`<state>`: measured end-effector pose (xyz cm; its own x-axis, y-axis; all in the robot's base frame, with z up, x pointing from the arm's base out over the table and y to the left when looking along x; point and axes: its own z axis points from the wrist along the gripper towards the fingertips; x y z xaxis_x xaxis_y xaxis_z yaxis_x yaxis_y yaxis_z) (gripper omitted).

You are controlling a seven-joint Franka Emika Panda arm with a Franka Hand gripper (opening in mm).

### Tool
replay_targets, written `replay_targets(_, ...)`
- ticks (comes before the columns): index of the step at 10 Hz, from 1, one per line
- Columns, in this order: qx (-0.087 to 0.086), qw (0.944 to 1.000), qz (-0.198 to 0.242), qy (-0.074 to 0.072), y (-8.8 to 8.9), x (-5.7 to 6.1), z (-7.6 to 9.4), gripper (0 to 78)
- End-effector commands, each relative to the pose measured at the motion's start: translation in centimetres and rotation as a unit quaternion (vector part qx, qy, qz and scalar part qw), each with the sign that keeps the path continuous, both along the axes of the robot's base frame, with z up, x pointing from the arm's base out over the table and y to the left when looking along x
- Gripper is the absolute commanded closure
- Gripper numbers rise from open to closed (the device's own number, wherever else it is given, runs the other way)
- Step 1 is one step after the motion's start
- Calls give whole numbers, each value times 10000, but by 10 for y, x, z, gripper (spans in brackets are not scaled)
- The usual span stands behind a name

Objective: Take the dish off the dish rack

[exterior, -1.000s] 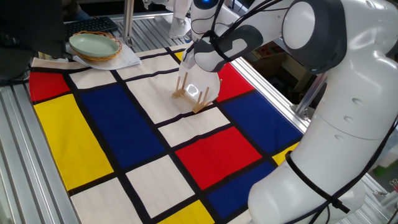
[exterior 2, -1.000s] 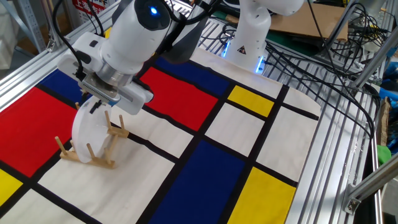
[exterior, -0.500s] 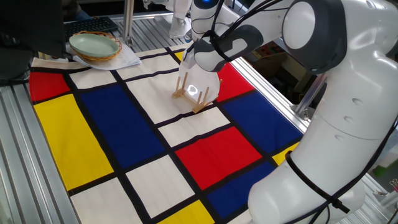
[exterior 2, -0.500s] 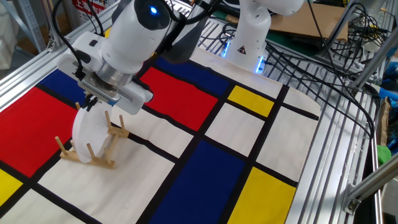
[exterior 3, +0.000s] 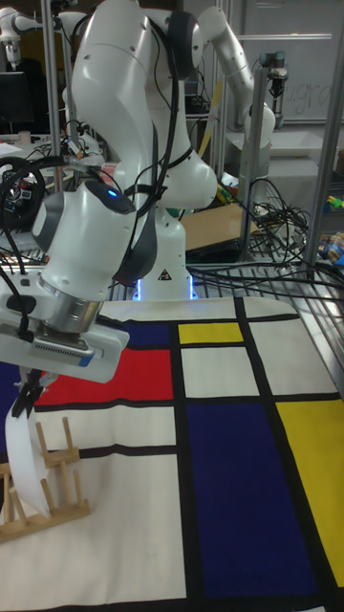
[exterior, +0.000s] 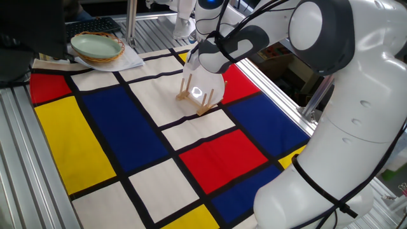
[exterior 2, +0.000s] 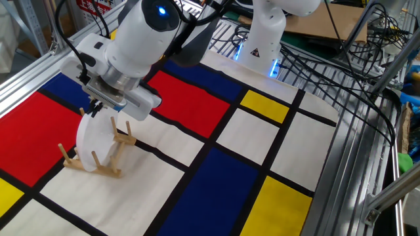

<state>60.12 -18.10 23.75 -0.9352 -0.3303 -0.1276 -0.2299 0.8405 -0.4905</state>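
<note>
One green dish [exterior: 95,44] in basket [exterior: 112,54]; far from rack [exterior: 196,97].

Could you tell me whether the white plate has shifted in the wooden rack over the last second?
No. The white plate stands at the same spot against the wooden rack pegs and the red square behind it.

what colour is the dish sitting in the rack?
Plain glossy white dish, upright in the light-wood rack. Shows best in the other fixed view.
</note>
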Motion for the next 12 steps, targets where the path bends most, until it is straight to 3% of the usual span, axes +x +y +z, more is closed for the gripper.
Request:
replay_targets(1, -660, 9978, -28, 66, -14, 6, 61, 764)
replay_targets(5, -706, 9975, -25, 61, -15, 6, 67, 764)
replay_targets(7, -819, 9966, -24, 59, -17, 5, 78, 764)
replay_targets(10, -839, 9964, -36, 78, -17, 5, 89, 764)
replay_targets(12, -550, 9978, -192, 323, -9, 8, 109, 764)
